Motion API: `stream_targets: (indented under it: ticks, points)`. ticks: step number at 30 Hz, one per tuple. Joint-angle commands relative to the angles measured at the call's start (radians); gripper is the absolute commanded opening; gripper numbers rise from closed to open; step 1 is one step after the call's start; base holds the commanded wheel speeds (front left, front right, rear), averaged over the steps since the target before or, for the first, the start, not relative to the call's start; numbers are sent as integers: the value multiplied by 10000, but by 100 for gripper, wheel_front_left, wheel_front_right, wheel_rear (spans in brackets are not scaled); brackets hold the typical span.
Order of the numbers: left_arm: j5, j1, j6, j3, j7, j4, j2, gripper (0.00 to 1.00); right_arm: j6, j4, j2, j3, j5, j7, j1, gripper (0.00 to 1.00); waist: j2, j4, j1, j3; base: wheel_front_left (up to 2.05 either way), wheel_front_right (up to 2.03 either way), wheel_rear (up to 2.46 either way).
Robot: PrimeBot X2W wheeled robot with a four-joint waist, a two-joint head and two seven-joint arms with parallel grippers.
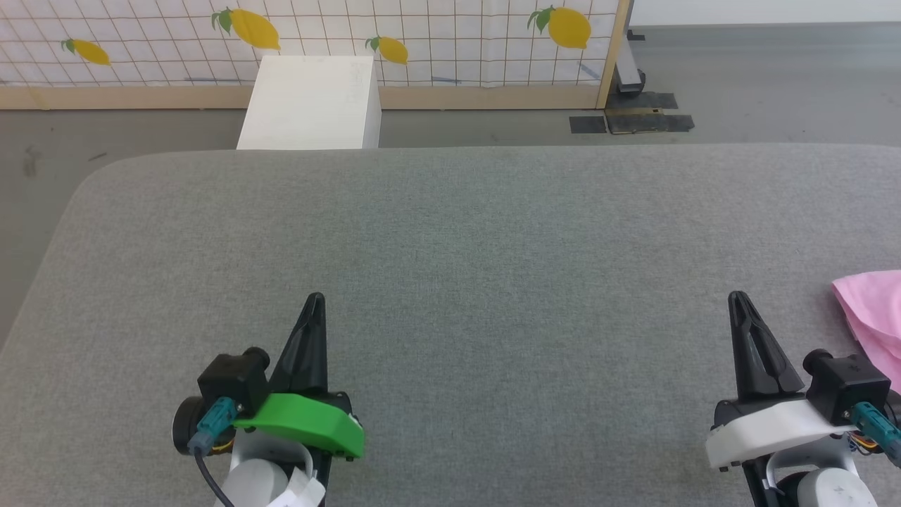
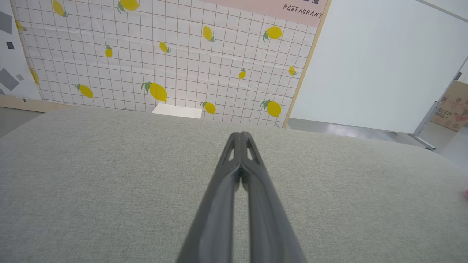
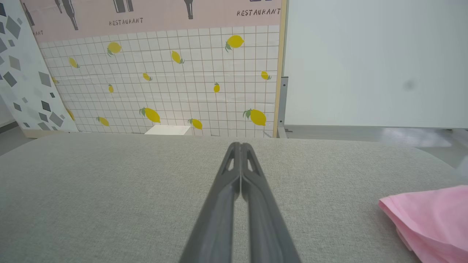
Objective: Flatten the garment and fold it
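While both are sitting pinched fully shut with nothing between their fingers, the left claw (image 1: 314, 301) and the right claw (image 1: 737, 297) are pointing straight ahead over the grey fabric-covered worktop (image 1: 479, 225), well apart from each other. The garment (image 1: 873, 317) is lying bunched at the worktop's right edge, just beside the right claw on its outer side and running out of the head view. In the right wrist view it is showing a rounded pink corner (image 3: 431, 219) with thin layers stacked under it. It is looking thin, soft and very light, so it is likely going to hang limp, drape and crease rather than hold a shape, and it may drag a little on the cloth surface. The near corner or a hem edge seems the best place to pinch, taking one layer only. On the pink band above the lemon-patterned backdrop, the word "RESTAURANT" (image 3: 259, 12) is reading clearly. Print on a cardboard box (image 2: 453, 109) is too small to make out.
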Motion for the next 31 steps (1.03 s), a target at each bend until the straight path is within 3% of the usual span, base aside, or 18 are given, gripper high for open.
stream_targets:
  ticks: [1, 31]
  points:
    - [6, 2, 1, 3, 5, -4, 0, 0, 0, -2, 0, 3, -2, 4, 0, 0, 0, 2, 0, -1, 0, 0, 0]
    - [653, 259, 86, 345, 592, -421, -7, 0, -3, -173, 13, 157, -199, 427, 44, 0, 0, 266, 0, -121, 0, 0, 0]
